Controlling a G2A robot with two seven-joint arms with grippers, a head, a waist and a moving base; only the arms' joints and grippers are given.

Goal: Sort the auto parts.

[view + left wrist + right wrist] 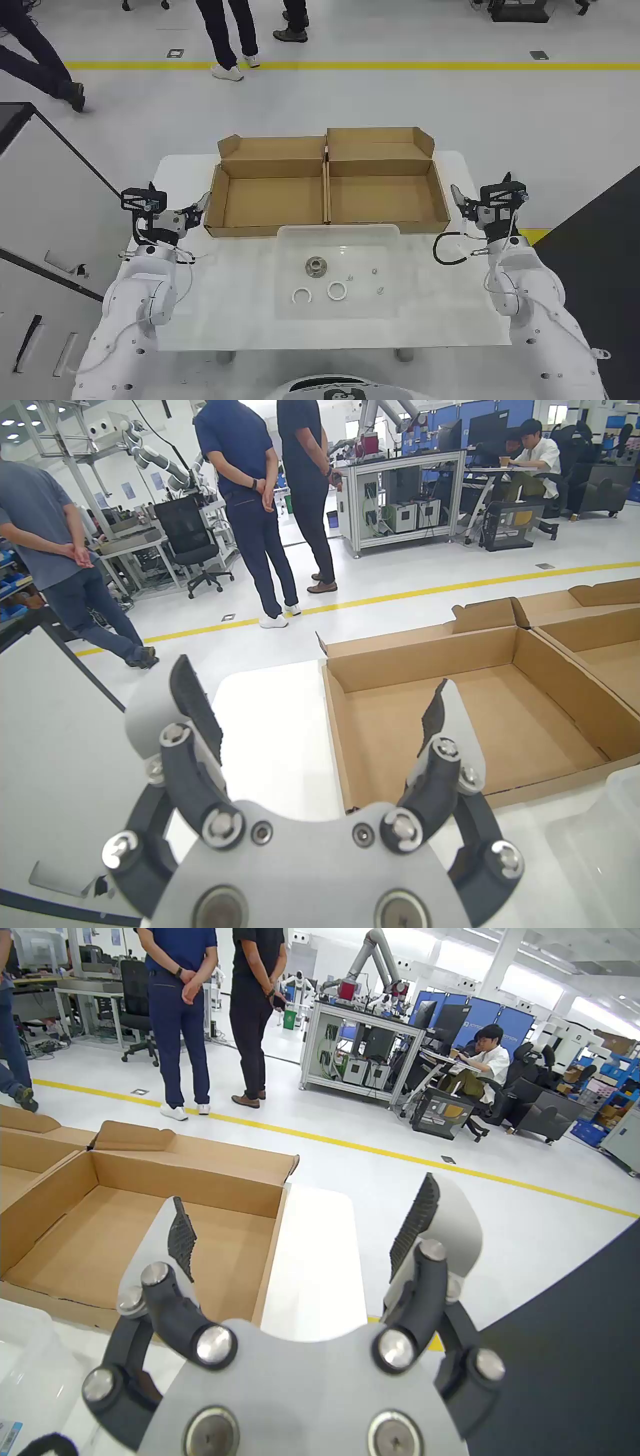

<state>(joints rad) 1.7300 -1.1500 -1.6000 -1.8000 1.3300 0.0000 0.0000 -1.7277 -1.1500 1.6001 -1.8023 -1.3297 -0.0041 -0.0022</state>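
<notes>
Auto parts lie loose in the clear tray [338, 229] at the middle of the tabletop [230, 290], just in front of two open cardboard boxes, the left box [265, 200] and the right box [385, 195]. I can make out a dark metal hub [316, 266], a white ring [301, 295], a second white ring [338, 291] and a few tiny bits [380, 290] (too small for me to name).

My left pincer [320, 700] is spread wide and holds nothing; it hangs over the tabletop's left edge, beside the left box. My right pincer [300, 1228] is likewise wide open and empty, just outside the right box's outer wall. Both are well apart from the tray.

I judge the hub to be the heavy one: stiff, smooth metal, best pinched across its outer rim. The rings look light and thin and lie flat, so I expect them to skid on the plastic; I would close across the band from above. The tray itself looks light and may shift if I nudge it.
</notes>
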